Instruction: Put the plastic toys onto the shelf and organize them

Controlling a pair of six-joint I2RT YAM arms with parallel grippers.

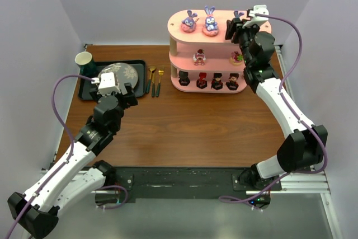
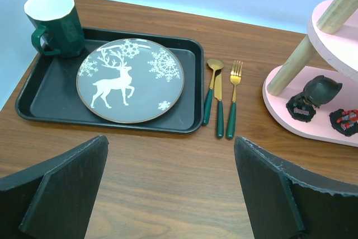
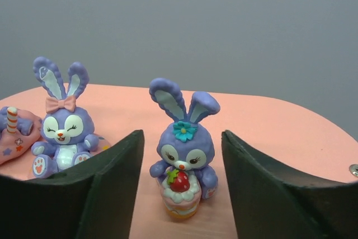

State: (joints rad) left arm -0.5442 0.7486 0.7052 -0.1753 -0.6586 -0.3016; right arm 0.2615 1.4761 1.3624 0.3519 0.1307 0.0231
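- The right gripper (image 3: 182, 138) has its jaws apart. The purple-blue plastic bunny toy (image 3: 180, 166) stands upright between them, with a small gap on each side, so it is not clamped.
- This bunny has long ears and a teal flower on the head, and it holds a pink cake with a red strawberry.
- Left of these jaws sits a second purple bunny with a pink bow (image 3: 61, 135). Further left is a pink toy (image 3: 14, 135), cut by the picture edge.
- All three stand on the flat top of the pink three-tier shelf (image 3: 279, 132).
- The overhead view shows two small pink-red toys (image 1: 199, 57) on the middle tier and four dark black-red toys (image 1: 217, 81) on the lowest tier.
- The left gripper (image 2: 172, 155) has its jaws wide apart over the brown wooden table (image 2: 168, 200).
- Ahead and left of those jaws is a black rectangular tray (image 2: 190, 88). It carries a grey round plate (image 2: 130, 79) painted with a white reindeer and snowflakes, and a dark green mug (image 2: 53, 23).
- Straight ahead lies gold cutlery with green handles (image 2: 219, 99).
- Ahead and right, a dark toy has a red mark on its base, perhaps lettering, too blurred to read.
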